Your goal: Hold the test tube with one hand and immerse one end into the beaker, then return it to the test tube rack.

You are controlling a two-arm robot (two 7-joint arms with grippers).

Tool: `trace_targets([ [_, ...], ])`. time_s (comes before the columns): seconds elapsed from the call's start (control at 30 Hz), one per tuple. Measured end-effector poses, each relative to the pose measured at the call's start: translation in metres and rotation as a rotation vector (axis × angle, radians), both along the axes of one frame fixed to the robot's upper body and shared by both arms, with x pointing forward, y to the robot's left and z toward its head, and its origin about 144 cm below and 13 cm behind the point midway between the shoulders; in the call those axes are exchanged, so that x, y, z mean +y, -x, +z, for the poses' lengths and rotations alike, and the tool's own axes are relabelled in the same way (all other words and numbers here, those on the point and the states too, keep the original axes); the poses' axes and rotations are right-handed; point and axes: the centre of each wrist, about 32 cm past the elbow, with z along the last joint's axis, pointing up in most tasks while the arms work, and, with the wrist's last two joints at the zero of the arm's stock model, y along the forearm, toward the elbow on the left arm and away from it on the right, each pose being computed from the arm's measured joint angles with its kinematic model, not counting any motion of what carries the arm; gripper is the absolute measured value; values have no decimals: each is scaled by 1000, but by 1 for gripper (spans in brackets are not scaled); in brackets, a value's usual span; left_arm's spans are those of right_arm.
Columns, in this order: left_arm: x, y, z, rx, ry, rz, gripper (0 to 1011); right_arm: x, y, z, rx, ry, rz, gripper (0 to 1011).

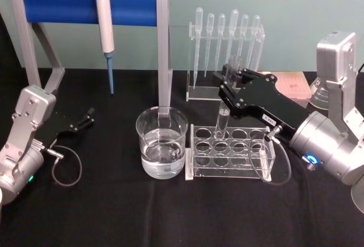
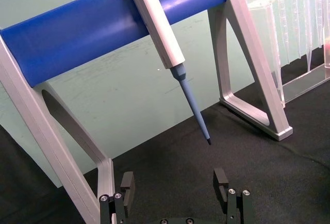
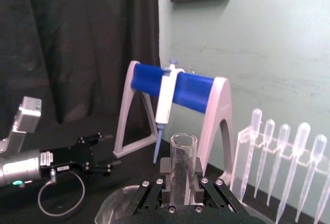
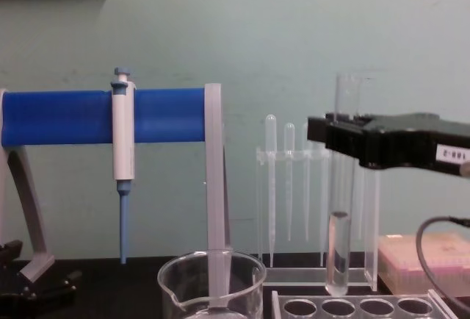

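Head view: your black blocky right pincer [image 1: 226, 87] grips the clear round-bottomed glass test tube [image 1: 220, 123] upright above the clear holed rack [image 1: 230, 151] mid-desk, with the left pincer [image 1: 85, 117] parked wide near the desk's left edge; chest view: the tube's bottom hangs just above the rack, so keep it plumb.

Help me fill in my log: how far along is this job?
Done: unclear; the tube holds liquid at its bottom, but whether the beaker dip is over or still to come can't be told. In hand: right claw shut on the tube, upright just above the rack. Left: dipping it in the beaker, if that isn't done yet, then seating it in the rack. Left claw idles, open, far left.
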Motion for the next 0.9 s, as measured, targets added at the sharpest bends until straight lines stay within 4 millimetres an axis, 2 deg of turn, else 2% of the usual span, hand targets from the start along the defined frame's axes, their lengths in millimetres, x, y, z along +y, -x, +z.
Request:
trace_targets([
  [0.3, 0, 0, 0, 0, 0, 0, 1000, 17, -3, 22, -50, -12, 42, 225],
  [0.5, 0, 0, 0, 0, 0, 0, 1000, 37, -19, 29, -61, -47, 80, 225],
  [0.73, 0, 0, 0, 0, 0, 0, 1000, 61, -40, 22, -40, -52, 120, 225],
  [0.9, 0, 0, 0, 0, 0, 0, 1000, 75, -51, 7, -17, -26, 144, 225],
])
